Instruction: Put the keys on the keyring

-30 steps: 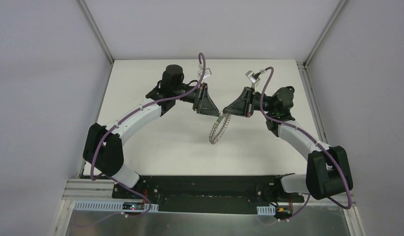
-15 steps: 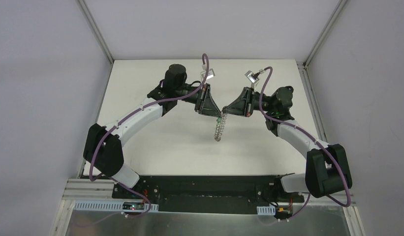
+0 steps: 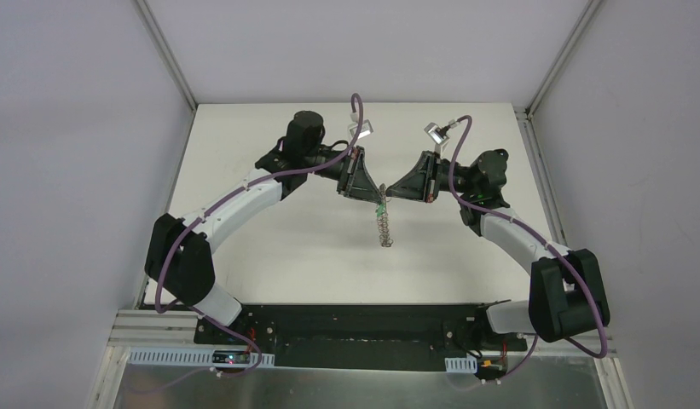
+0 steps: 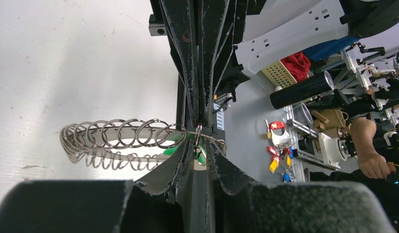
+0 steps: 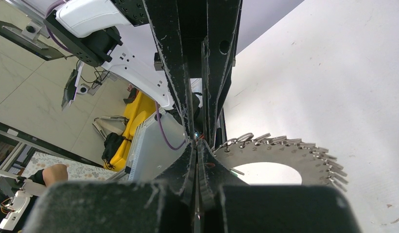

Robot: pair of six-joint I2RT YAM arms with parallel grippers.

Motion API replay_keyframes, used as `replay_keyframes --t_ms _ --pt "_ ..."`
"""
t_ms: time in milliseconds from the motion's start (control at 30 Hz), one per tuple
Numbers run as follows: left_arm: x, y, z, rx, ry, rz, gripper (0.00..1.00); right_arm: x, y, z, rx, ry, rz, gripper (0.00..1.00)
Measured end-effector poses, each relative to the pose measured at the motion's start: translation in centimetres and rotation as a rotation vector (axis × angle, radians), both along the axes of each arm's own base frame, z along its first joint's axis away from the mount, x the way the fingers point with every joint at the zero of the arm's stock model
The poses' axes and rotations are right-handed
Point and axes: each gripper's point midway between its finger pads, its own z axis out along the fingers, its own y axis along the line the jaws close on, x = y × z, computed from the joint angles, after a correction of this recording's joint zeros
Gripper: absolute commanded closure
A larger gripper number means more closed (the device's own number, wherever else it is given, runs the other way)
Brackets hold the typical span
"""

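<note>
**Q:** Where are the ring and the key?
**A:** The ring [image 3: 383, 226] hangs edge-on beneath the point where both grippers meet. The green-headed key [image 4: 201, 155] sits at the ring's top edge.
**Q:** And the jaws?
**A:** Right gripper [image 5: 197, 141]: jaws together, pinching a loop of the ring. Left gripper [image 4: 199, 145]: jaws narrowly apart on either side of the key head; whether they press it cannot be told.

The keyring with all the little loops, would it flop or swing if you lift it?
Probably stiff: the keyring hangs edge-down from the right tool without sagging, and its flat plate looks like metal. It would likely swing, pinched only at its rim. The wire loops may snag or jingle.
</note>
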Motion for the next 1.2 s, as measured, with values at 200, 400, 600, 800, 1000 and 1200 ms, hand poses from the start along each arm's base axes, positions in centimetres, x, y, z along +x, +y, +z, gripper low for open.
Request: replay_keyframes --t_ms 200,400,600,800,1000,1200 --pt "0.2 -0.1 0.1 0.004 0.001 0.0 0.87 0.0 0.0 0.0 0.001 -0.003 -0.001 1.0" --pt "0.5 -0.3 0.2 0.007 0.003 0.0 0.94 0.0 0.0 0.1 0.002 -0.007 0.0 1.0" --pt "0.3 -0.4 0.3 0.009 -0.005 -0.006 1.0 0.0 -0.1 0.0 0.001 -0.006 0.001 1.0" --pt "0.4 -0.2 0.3 0.08 -0.029 -0.003 1.0 0.0 -0.1 -0.1 -0.002 -0.012 0.003 0.85" --pt "0.1 0.6 0.3 0.283 -0.14 -0.03 1.0 0.0 -0.3 -1.1 -0.027 -0.043 0.013 0.65" --pt "-1.9 1.6 -2.0 0.459 -0.083 -0.116 1.0 -0.3 -0.4 -1.6 -0.045 -0.075 0.02 0.54"
